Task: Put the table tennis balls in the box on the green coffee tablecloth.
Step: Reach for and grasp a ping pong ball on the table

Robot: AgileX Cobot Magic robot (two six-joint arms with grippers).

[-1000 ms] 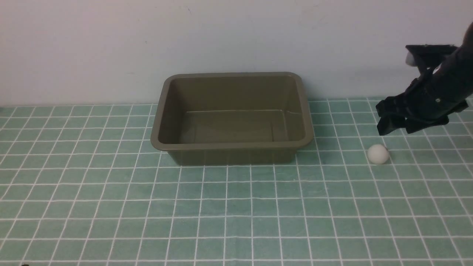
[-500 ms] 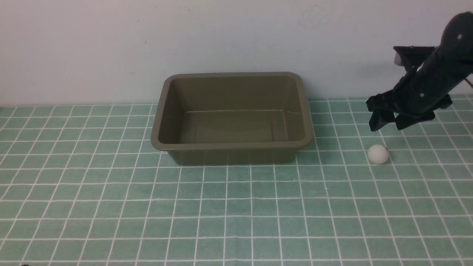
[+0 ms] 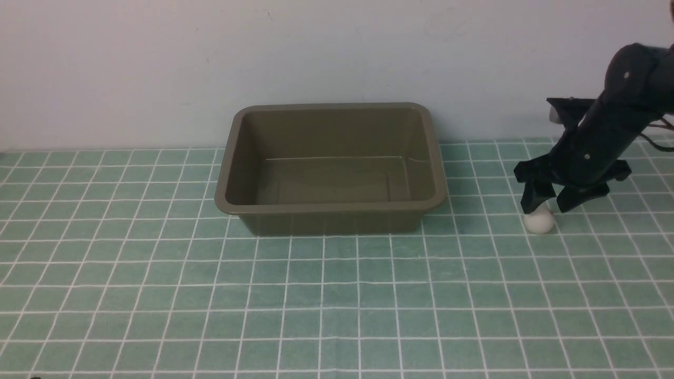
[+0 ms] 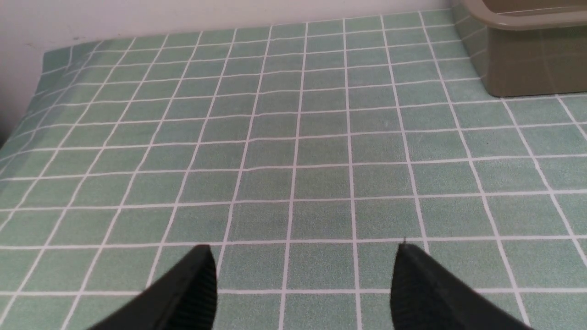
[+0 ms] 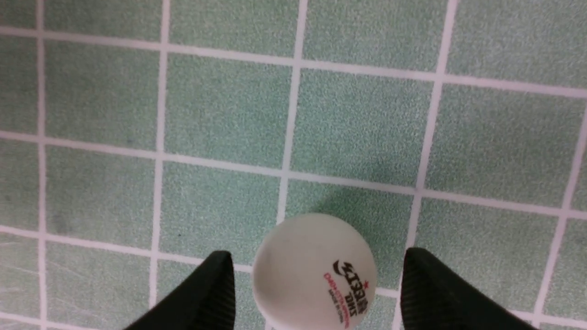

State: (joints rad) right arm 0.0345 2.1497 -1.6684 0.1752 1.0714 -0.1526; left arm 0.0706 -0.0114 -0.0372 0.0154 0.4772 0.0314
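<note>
Pickup barely begun, nothing boxed.
My right gripper [image 3: 545, 204], unclenched, straddled the small matte white ball [image 3: 538, 223]; the olive-brown plastic tub [image 3: 326, 208] to its left lay empty.

The right arm [image 3: 613, 131] comes in from the right edge of the front view, its black forearm sloping down toward the wrist. The right gripper [image 3: 547, 204] points steeply downward, its two fingers [image 3: 531, 196] spread wide apart. The left gripper [image 4: 303, 254] shows only in its own wrist view, raised and angled forward, its fingers parted just as widely.
</note>
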